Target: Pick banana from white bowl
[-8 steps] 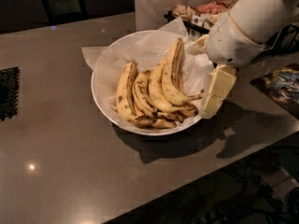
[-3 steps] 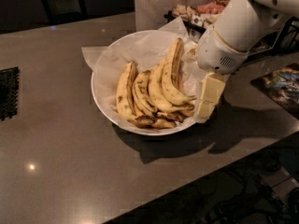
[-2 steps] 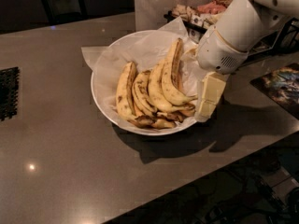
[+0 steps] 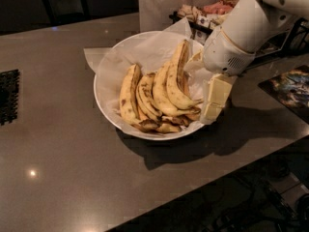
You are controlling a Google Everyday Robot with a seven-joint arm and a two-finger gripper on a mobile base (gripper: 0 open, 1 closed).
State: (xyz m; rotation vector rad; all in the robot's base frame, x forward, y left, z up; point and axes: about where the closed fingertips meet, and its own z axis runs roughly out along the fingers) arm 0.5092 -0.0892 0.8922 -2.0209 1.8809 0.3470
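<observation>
Countertop (image 4: pixel 72 153): grey-brown, glossy; carries the white bowl (image 4: pixel 96 88) approx. mid-frame.
Robot arm (image 4: pixel 241 28): white, comes in from upper R, wrist housing over the bowl's R edge.
White bowl: wide, shallow, round; lined w/ crinkled white paper (image 4: pixel 145 50) that sticks out past the rim at the back & L.
Banana pile (image 4: pixel 140 100): several ripe, brown-speckled bananas lying side by side in the bowl's front-R half, the shorter ones browner.
Banana (image 4: pixel 173 88): longest, strongly curved; in the bowl on the R of the pile, one end up toward the bowl's back, other end low by the R rim.
Gripper (image 4: pixel 199 93): at the bowl's R side, pointing down; fingers spread apart, nothing held. Near finger (image 4: pixel 215 98) cream, tip at the R rim just beside the banana's low end; far finger beside its upper part.
Colourful mat (image 4: pixel 289 86): R of bowl, well apart.
Black mat (image 4: pixel 8 95): far L of bowl, at frame edge.
Snack packets (image 4: pixel 207 11): behind bowl.
</observation>
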